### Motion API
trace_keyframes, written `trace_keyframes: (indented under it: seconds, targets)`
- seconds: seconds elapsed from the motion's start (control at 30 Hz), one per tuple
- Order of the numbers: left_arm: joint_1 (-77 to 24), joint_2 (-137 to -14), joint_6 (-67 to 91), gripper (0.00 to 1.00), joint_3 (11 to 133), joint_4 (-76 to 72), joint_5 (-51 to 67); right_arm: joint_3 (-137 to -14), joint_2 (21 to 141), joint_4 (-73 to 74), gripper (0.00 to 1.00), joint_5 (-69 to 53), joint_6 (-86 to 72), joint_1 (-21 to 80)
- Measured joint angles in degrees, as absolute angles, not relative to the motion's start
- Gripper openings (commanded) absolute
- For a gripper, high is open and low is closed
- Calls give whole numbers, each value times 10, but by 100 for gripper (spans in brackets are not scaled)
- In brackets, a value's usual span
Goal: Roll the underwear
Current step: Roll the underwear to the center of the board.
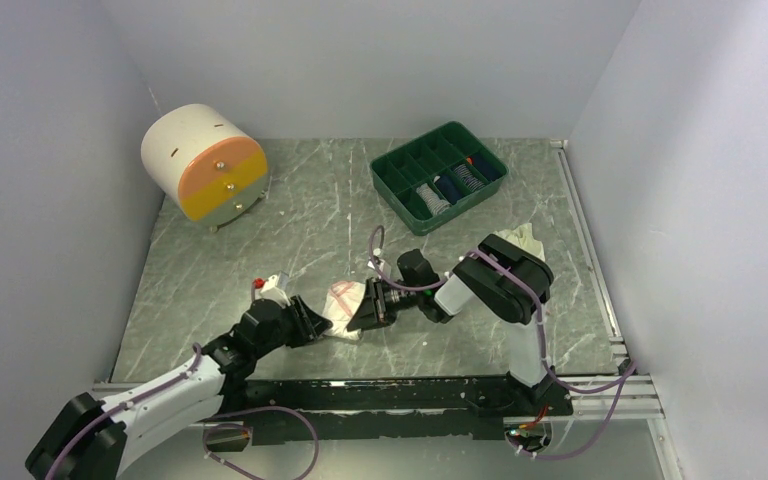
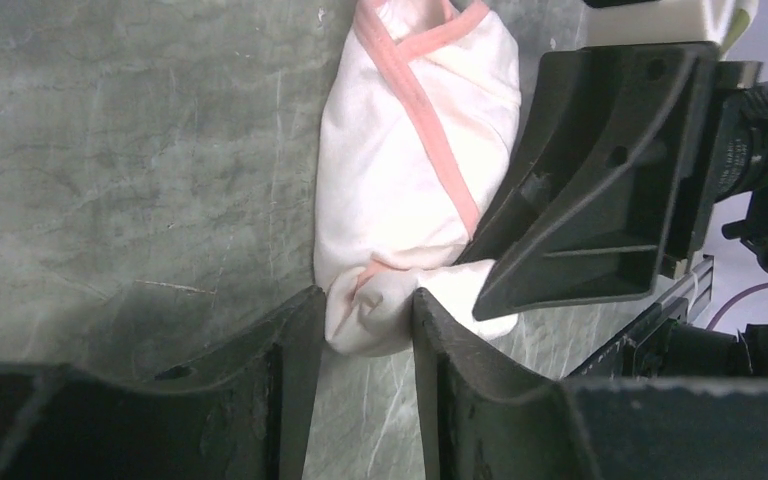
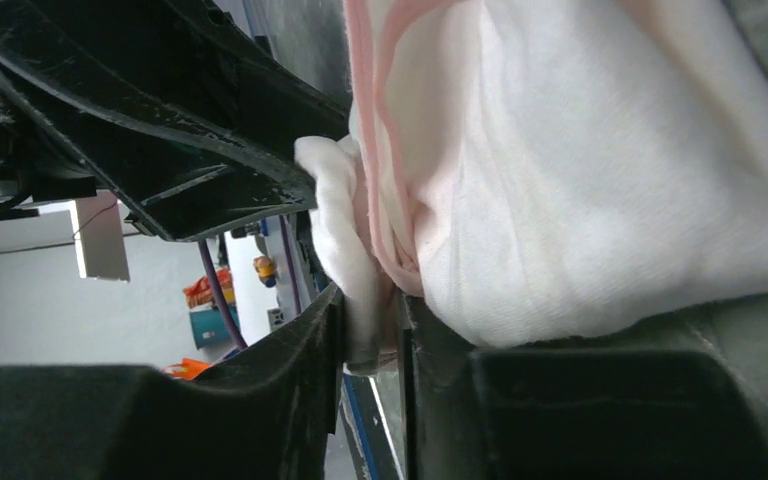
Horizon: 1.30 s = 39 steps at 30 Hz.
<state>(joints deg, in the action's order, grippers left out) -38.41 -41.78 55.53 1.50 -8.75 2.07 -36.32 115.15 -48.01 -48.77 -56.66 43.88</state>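
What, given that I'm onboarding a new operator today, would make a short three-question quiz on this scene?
1. Multiple choice: the underwear caught between the left gripper and the right gripper has trim of which colour? A green, B pink, C blue.
2. True or false: the green tray sits at the near edge of the table.
3. Fill in: the round drawer unit has an orange front above a ___ one.
Key: 1 B. 2 false, it lies toward the far side. 3 yellow.
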Motion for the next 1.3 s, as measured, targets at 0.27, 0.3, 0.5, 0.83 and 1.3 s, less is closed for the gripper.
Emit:
trace_keyframes:
  seconds: [0.27, 0.3, 0.5, 0.83, 1.3]
  targets:
    - [-390, -492, 553, 36, 39, -114, 17, -369, 1125, -445, 40, -485, -524, 436]
    - [-391, -503, 552, 37, 44, -117, 17, -369, 1122, -441, 40, -484, -519, 436]
    - [-394, -557, 540, 38, 74, -122, 17, -364, 1082, -391, 43, -453, -474, 435]
    - [-396, -587, 530, 37, 77, -154, 21, -367, 954, -194, 56, -329, -338, 430]
    - [-397, -606, 515, 36, 118, -105, 23, -236, 752, -375, 86, -217, -144, 430]
